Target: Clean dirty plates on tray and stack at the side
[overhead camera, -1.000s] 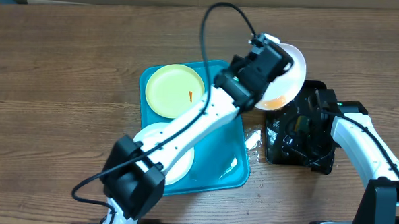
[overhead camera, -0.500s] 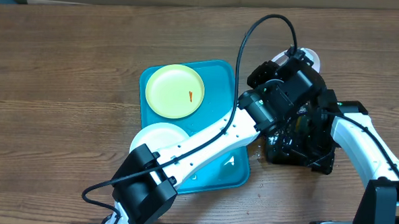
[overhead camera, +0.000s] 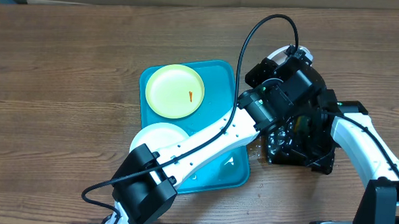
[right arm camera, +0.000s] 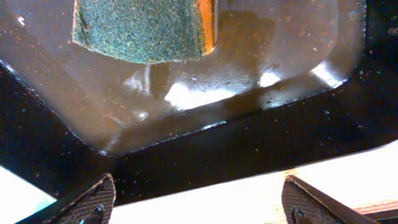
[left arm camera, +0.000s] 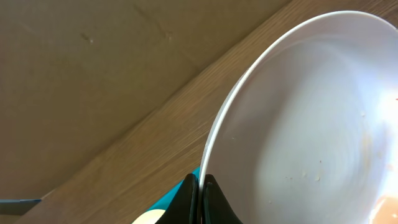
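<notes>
My left gripper (overhead camera: 293, 62) is shut on the rim of a white plate (overhead camera: 280, 55), held tilted above the far end of the black tray; my arm hides most of it. In the left wrist view the jaws (left arm camera: 200, 190) pinch the plate's edge (left arm camera: 311, 124), and an orange smear (left arm camera: 388, 205) shows at the lower right. The turquoise tray (overhead camera: 221, 76) holds a pale yellow plate (overhead camera: 175, 91) with a red smear and a white plate (overhead camera: 156, 136). My right gripper (overhead camera: 305, 130) is open and empty over the black tray; its wrist view (right arm camera: 199, 208) shows nothing between its pads.
The black tray (overhead camera: 319, 163) to the right of the turquoise tray holds shallow water and a green and orange sponge (right arm camera: 143, 28). A wet patch (overhead camera: 252, 140) lies on the wood between the trays. My left arm crosses over the turquoise tray.
My left arm has raised and turned the white plate a little over the far end of the black tray. The right arm has not moved.
</notes>
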